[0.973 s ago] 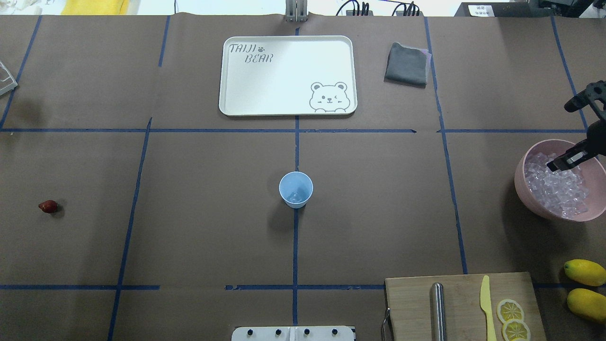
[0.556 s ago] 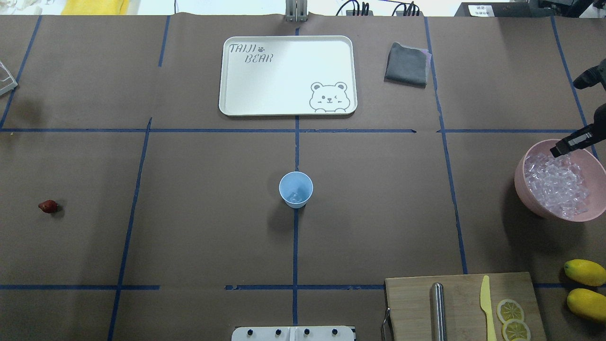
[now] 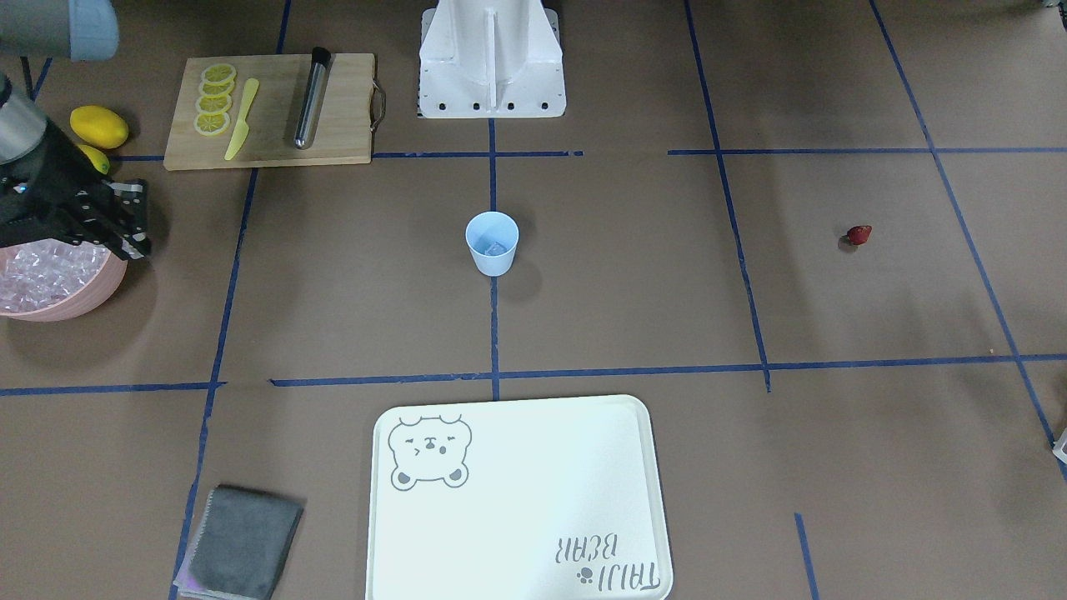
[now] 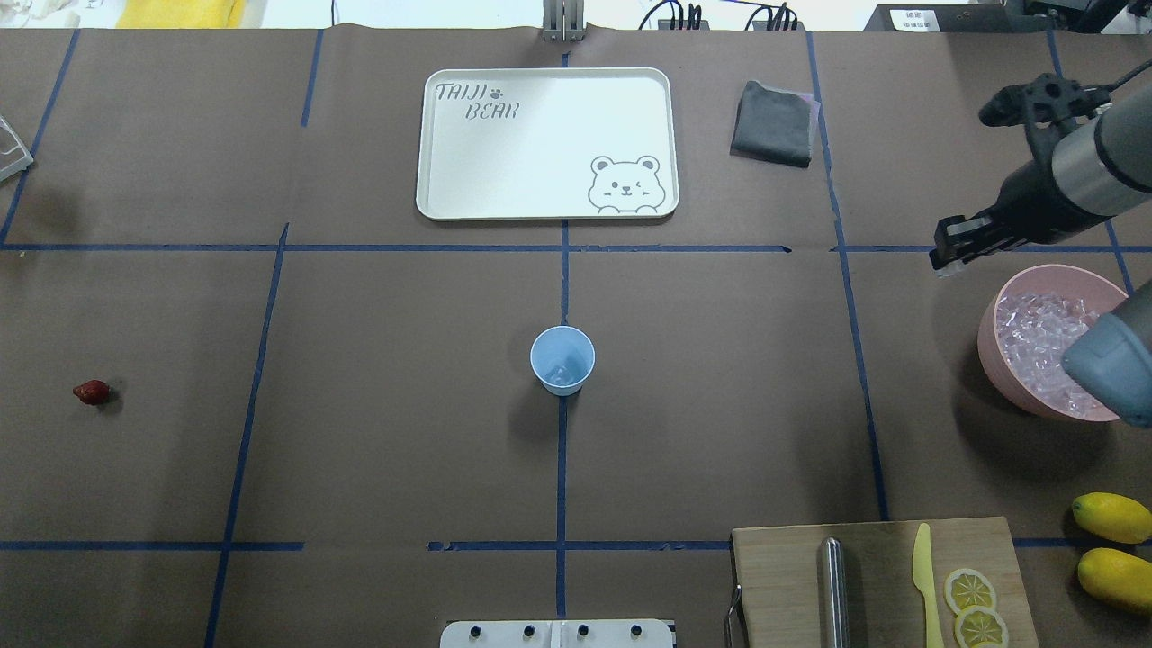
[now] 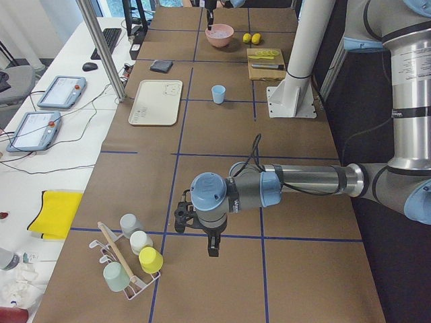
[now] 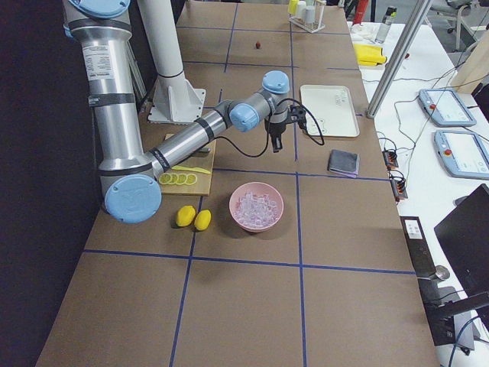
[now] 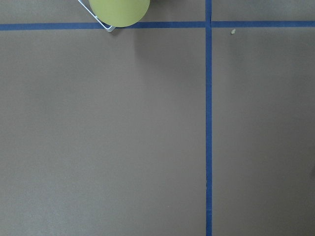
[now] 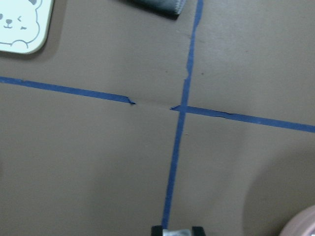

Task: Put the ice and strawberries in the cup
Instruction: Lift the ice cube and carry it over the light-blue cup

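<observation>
The light blue cup (image 4: 562,360) stands upright at the table's middle, with a clear ice cube (image 3: 494,247) lying in its bottom. The strawberry (image 4: 92,391) lies alone far to the left. More ice (image 4: 1035,333) fills the pink bowl (image 4: 990,346) at the right edge. My right gripper (image 4: 947,255) hovers just beyond the bowl's far-left rim, above bare table. In the right wrist view its fingertips (image 8: 157,231) are shut on a small glassy ice cube (image 8: 177,232). My left gripper (image 5: 212,247) shows only in the exterior left view, far from the cup; I cannot tell its state.
A white bear tray (image 4: 540,144) and a grey cloth (image 4: 772,121) lie at the far side. A cutting board (image 4: 873,576) with knife, metal rod and lemon slices sits near right, beside two lemons (image 4: 1111,517). A rack of cups (image 5: 131,259) stands by the left arm.
The right gripper has risen out of the pink bowl's ice and swung left, past the bowl's rim, over the table. Cup and strawberry have not moved.
</observation>
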Available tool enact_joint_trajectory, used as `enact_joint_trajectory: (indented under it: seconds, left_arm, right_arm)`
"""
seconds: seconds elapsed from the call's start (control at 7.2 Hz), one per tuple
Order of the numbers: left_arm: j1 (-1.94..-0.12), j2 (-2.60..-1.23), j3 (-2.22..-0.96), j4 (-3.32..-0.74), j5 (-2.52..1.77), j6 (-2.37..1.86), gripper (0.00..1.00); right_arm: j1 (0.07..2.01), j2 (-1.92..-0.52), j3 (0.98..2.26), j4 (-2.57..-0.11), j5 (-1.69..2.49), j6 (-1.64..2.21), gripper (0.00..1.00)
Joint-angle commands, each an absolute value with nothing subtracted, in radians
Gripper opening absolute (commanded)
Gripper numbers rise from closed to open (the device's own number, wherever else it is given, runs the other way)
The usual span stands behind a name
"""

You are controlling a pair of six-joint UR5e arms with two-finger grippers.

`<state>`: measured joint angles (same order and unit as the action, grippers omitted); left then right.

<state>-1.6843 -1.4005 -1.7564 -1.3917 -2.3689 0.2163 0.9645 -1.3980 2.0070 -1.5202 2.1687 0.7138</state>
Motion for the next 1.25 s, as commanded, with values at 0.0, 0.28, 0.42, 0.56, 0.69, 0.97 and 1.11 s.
enact_joint_trajectory:
  seconds: [0.0, 0.28, 0.42, 0.56, 0.69, 0.97, 1.11]
  left_arm:
    - [-1.684, -1.401, -1.756, -1.393, -2.370, 0.216, 1.00]
    - [-1.684, -1.401, -1.756, -1.393, -2.370, 0.216, 1.00]
    - [-1.678, -1.401, -1.756, -1.393, -2.370, 0.216, 1.00]
    - [-1.675, -1.401, -1.756, -1.396, -2.370, 0.216, 1.00]
    - [-1.675, -1.401, -1.756, -1.396, -2.370, 0.216, 1.00]
    - [-1.674, -1.401, -1.756, -1.396, -2.370, 0.216, 1.00]
    - [-1.674, -1.401, -1.756, -1.396, -2.370, 0.216, 1.00]
  right_arm:
    - [0.846, -1.240, 2.008, -1.627, 2.099, 0.869, 0.14]
    - [0.668, -1.030, 1.985, -1.794, 1.941, 1.039, 0.14]
    - [0.634, -0.950, 1.942, -1.805, 1.933, 1.076, 0.14]
    - [0.600, -0.886, 1.900, -1.804, 1.916, 1.139, 0.14]
    - [0.557, -0.849, 1.875, -1.802, 1.869, 1.167, 0.14]
    - [0.487, -0.760, 1.780, -1.799, 1.807, 1.251, 0.14]
    - [0.468, -0.730, 1.738, -1.799, 1.793, 1.253, 0.15]
